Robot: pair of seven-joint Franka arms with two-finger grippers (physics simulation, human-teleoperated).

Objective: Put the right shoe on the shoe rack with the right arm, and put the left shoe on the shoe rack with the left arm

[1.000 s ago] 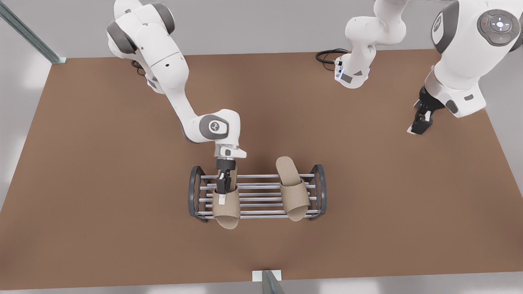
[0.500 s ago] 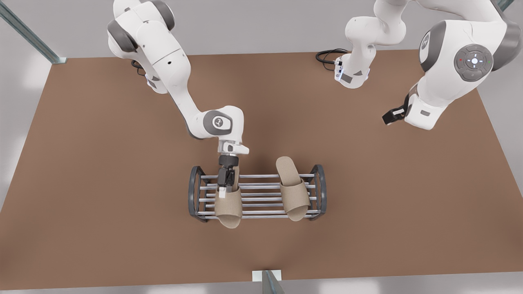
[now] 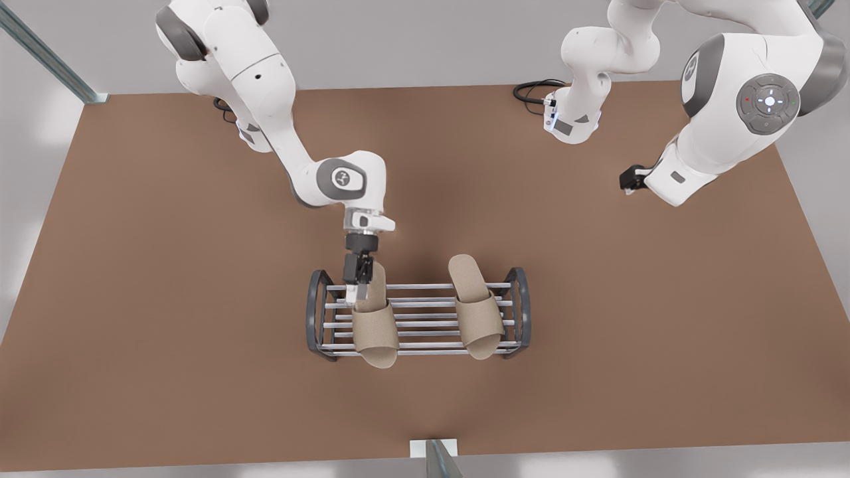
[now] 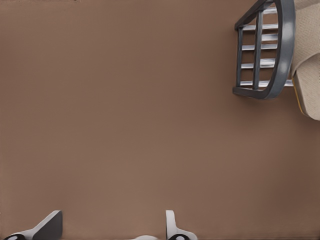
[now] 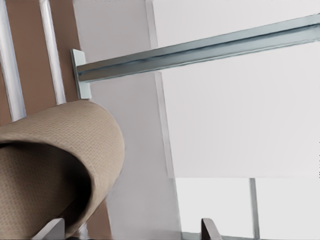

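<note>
Right gripper [image 3: 357, 284] hovering released, beige woven slipper [image 3: 375, 332] resting ahead on dark-grey silver-barred rack [image 3: 418, 317]; advise retreating straight. Left gripper [image 3: 629, 180] parked, spread.

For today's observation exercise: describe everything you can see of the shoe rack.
The shoe rack is low, with dark-grey arched end frames joined by pale silver horizontal bars. It stands upright on the brown table, near its middle. Two beige slippers lie across its bars, toes overhanging the front rail: one on the front view's left, one on its right.
</note>
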